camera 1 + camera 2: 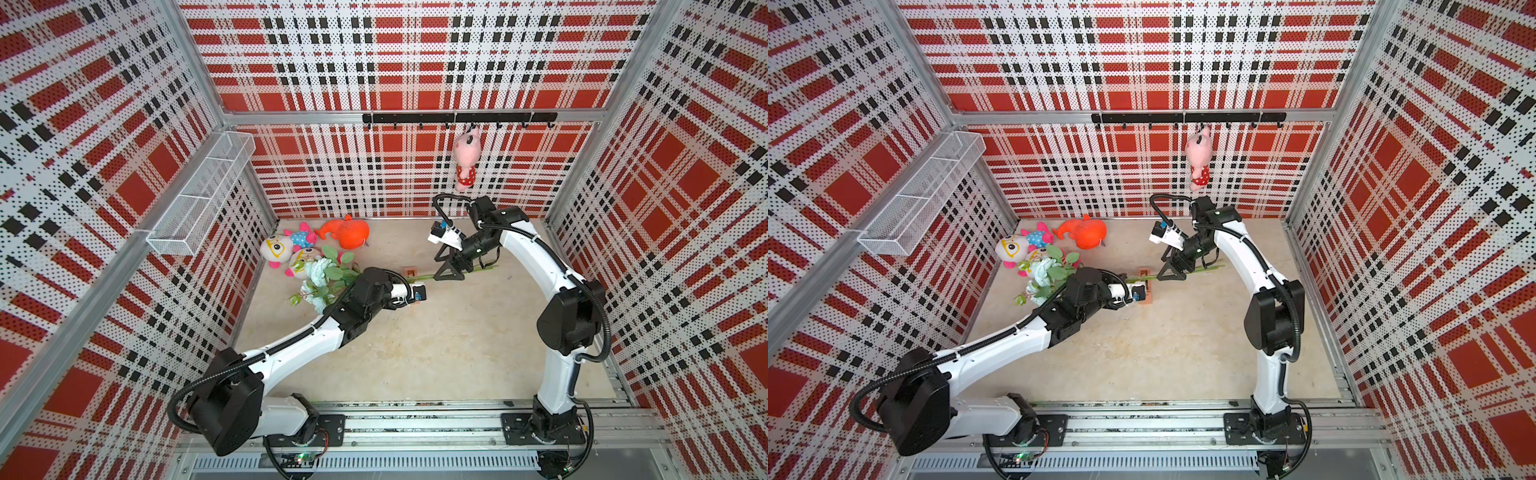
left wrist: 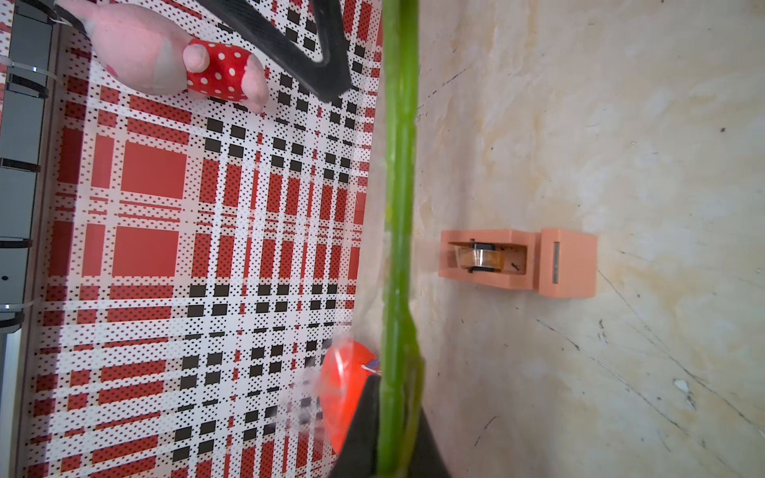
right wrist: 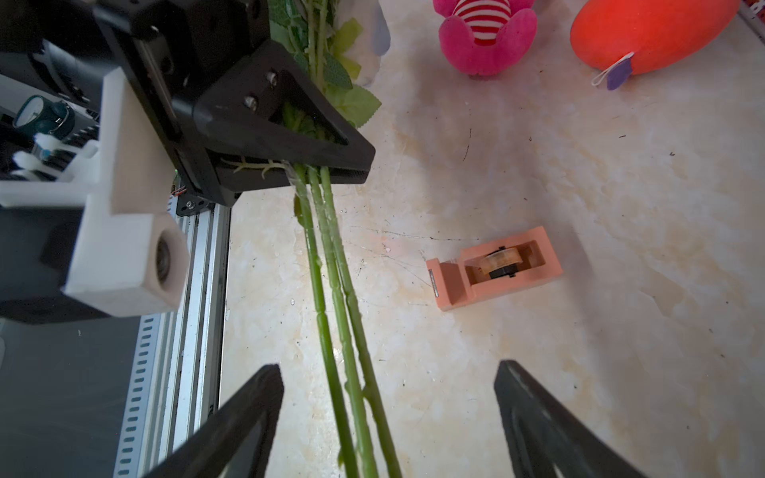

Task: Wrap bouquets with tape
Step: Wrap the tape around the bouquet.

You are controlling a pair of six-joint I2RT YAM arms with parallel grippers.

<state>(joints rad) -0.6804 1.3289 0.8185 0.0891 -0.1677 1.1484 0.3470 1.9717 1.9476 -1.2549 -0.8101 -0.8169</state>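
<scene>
The bouquets (image 1: 322, 274), one bunch of pale blue-white roses with green leaves, is held level above the floor, and its long green stems (image 3: 331, 289) point toward the right arm. My left gripper (image 3: 306, 169) is shut on the stems just below the leaves; the left wrist view shows its jaws (image 2: 397, 397) clamped on them. My right gripper (image 3: 389, 368) stands open with a finger on each side of the stem ends, touching nothing. In a top view it (image 1: 449, 272) hangs over the stems. The tape (image 3: 496, 269), in an orange-tan dispenser (image 2: 517, 263), lies on the floor beside the stems.
Plush toys lie in the back left corner, among them an orange one (image 1: 345, 235) and a yellow-spectacled one (image 1: 274, 249). A pink plush (image 1: 467, 158) hangs from the black hook rail (image 1: 415, 118) on the back wall. A white wire basket (image 1: 203, 191) juts from the left wall.
</scene>
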